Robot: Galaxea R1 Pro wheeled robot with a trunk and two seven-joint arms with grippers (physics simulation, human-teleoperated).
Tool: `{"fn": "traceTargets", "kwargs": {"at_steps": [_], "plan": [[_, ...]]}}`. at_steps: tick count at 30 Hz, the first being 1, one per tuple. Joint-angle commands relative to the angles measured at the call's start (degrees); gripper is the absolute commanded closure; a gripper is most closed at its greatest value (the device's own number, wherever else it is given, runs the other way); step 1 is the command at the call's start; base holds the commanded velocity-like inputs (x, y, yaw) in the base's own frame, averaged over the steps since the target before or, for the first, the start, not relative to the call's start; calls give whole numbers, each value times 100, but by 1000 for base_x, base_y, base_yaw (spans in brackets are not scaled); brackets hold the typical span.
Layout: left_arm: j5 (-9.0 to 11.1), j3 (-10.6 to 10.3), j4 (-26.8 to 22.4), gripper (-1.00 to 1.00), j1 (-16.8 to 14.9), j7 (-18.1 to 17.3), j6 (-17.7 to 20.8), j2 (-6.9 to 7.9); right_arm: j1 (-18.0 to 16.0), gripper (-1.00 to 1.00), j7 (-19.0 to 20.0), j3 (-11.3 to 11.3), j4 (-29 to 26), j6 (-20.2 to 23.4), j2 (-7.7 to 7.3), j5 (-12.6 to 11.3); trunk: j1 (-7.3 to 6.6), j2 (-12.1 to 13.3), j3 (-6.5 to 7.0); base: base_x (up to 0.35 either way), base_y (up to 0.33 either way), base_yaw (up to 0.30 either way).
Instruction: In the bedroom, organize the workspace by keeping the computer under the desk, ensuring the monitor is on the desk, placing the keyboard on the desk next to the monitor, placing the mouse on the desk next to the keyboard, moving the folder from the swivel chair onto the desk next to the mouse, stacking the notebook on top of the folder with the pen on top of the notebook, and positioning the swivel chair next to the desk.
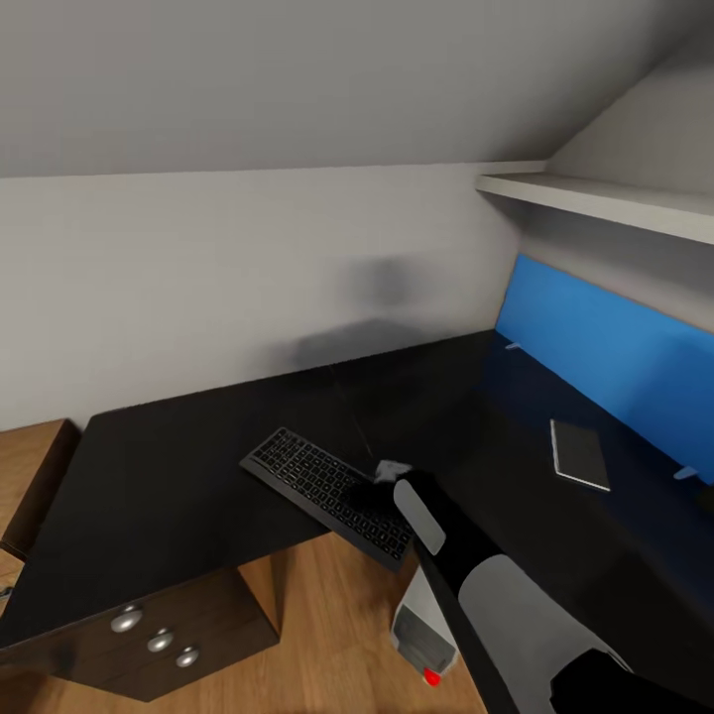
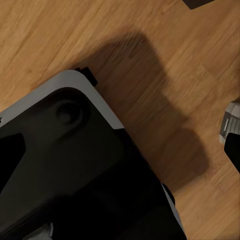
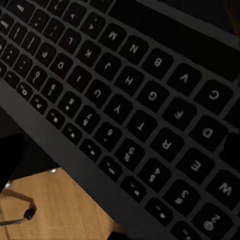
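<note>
The desk [image 1: 178, 466] runs along the grey wall and turns the corner under the bright blue back panel [image 1: 605, 347]; its black top is dark and glossy; the keyboard [image 1: 327, 493] lies slantwise at the front edge of the top, near the inner corner of the L, with its nearer end jutting past that edge over the wood floor [image 1: 327, 635]; the right arm [image 1: 496, 595] reaches up from below to that jutting end, and the right gripper [image 1: 375, 488] sits right at the keyboard's end, though how far its fingers are parted, and whether they have hold of the keyboard, I cannot tell; in the right wrist view the keys fill the picture close up, with floor showing past the keyboard's edge; the notebook [image 1: 579, 454] lies flat near the back edge of the right-hand wing, just in front of the blue panel, well apart from the keyboard; the computer [image 1: 421, 635] stands on the floor below the desk's front edge, its red dot low down, partly hidden by the arm; a dark drawer unit [image 1: 149, 635] with three round silver knobs sits under the left end; a white shelf [image 1: 605, 198] hangs above the panel; the left wrist view looks down on floor and a black, grey-edged part of the robot [image 2: 75, 165]; the left gripper's fingers I cannot judge.
</note>
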Motion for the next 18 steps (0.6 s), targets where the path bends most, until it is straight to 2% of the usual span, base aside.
{"fn": "traceTargets", "kwargs": {"at_steps": [1, 3, 7, 14, 18], "plan": [[37, -16, -16, -100, 1, 39, 3, 6, -3, -100, -57, 9, -8, -42, 0, 21, 2, -4, -5, 139, 0, 0], [35, -26, -16, -100, 1, 42, -1, 8, -2, -100, -59, 4, 4, -243, -45, 298, 2, -4, -5, 212, 0, 0], [33, -27, -10, -100, 1, 43, -9, 6, -1, -100, -60, -4, 35, -445, -88, 572, 2, -4, -5, 143, 0, 0], [40, -7, 104, -100, 1, 41, -13, 2, -47, -100, -58, -70, 418, -567, -141, 724, 2, -4, -5, 45, 0, 0], [43, 4, 162, -100, 1, 40, -14, 2, -78, -100, -33, -91, 659, -600, -238, 748, 2, -4, -5, 12, 0, 0]]}}
